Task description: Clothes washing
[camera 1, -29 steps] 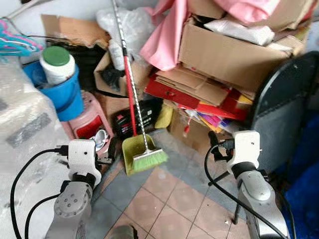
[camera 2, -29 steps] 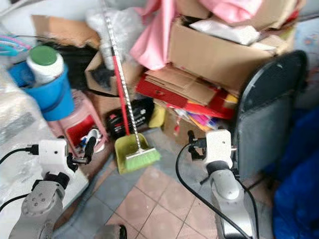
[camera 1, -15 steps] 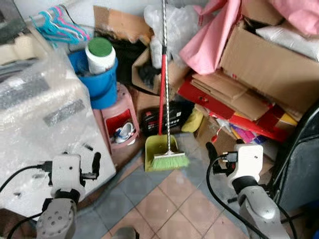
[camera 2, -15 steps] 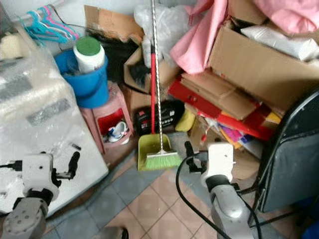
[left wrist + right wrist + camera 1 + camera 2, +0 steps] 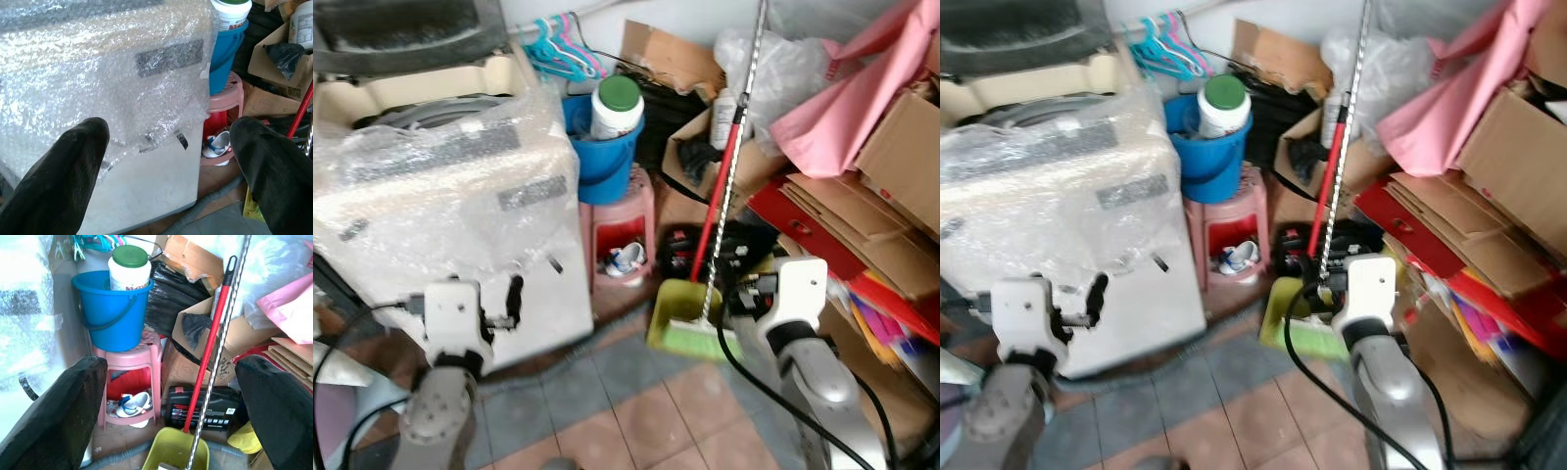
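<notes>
The washing machine (image 5: 440,196) — a white box wrapped in bubble film, its lid raised at the back — stood directly ahead of the left gripper (image 5: 166,171) and close to it. In the left wrist view both black fingers (image 5: 54,176) were spread wide with nothing between them, and the machine's front panel lay just beyond them. The right gripper (image 5: 171,416) was likewise spread and empty, but what lay ahead of it was a blue bucket (image 5: 110,308) on a pink stool (image 5: 129,362) and a broom with a red-handled dustpan (image 5: 208,347), with the machine off to its left. So the left arm was plainly the nearer one — the machine lay forward and slightly left of that claw, its opening above the claw's level. No garment could be made out near either gripper. Judging by this, the approach to the washer was not yet finished.
</notes>
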